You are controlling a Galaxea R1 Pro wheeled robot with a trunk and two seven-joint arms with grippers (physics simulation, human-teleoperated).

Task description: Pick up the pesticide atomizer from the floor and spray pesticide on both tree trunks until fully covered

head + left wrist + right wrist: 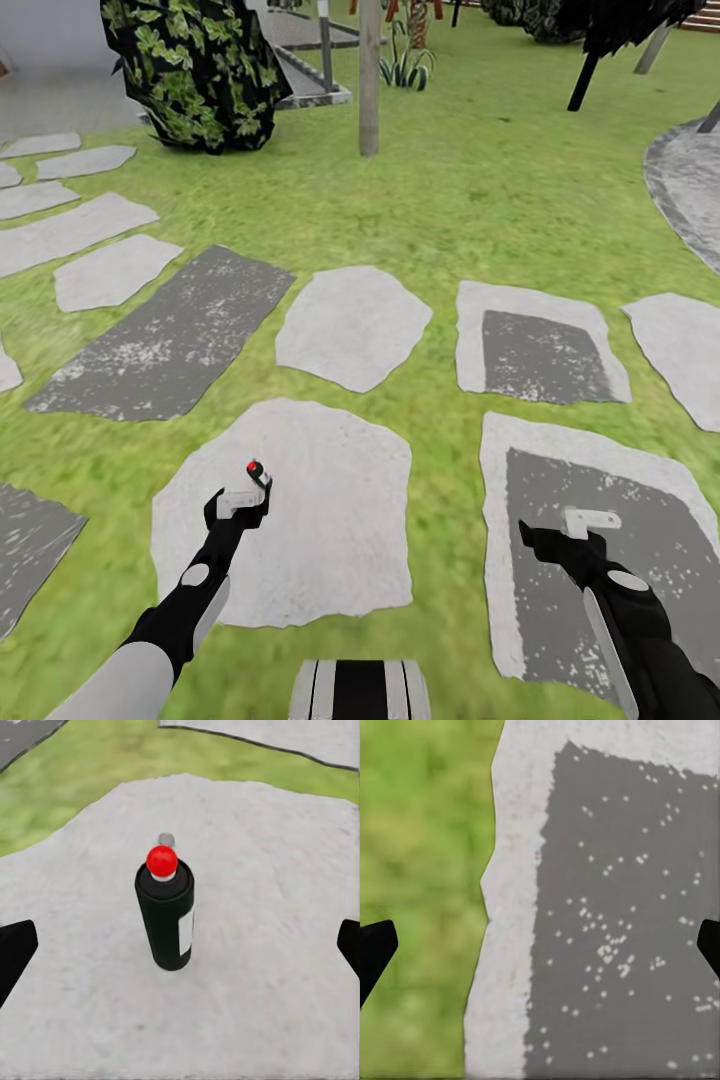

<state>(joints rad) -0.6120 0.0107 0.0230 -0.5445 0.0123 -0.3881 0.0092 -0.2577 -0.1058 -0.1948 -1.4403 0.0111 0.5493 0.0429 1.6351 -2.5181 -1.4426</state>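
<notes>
1. The lawn [480, 200] covers the scene, set with pale and dark stepping stones; the garden fence is not visible here.
2. One pale straight tree trunk [369, 80] stands at the far centre, well apart from the robot. No whitish speckling is discernible on it.
3. The large pale stone [330, 520] lies near, left of centre, and carries the task's thing.
4. The right gripper [560, 535] hovers over a dark stone [622, 930] at the near right, fingers spread wide, holding nothing.
5. The left gripper [240, 500] hangs just above the pale stone, fingers apart and empty.
6. The pesticide atomizer [166, 911], a dark upright canister with a red cap, stands on the pale stone between the left fingers, untouched.
7. Risk: the canister is narrow and free-standing. An off-centre closure would likely let one finger strike first and tip it over; a grasp near the red cap could slip.
</notes>
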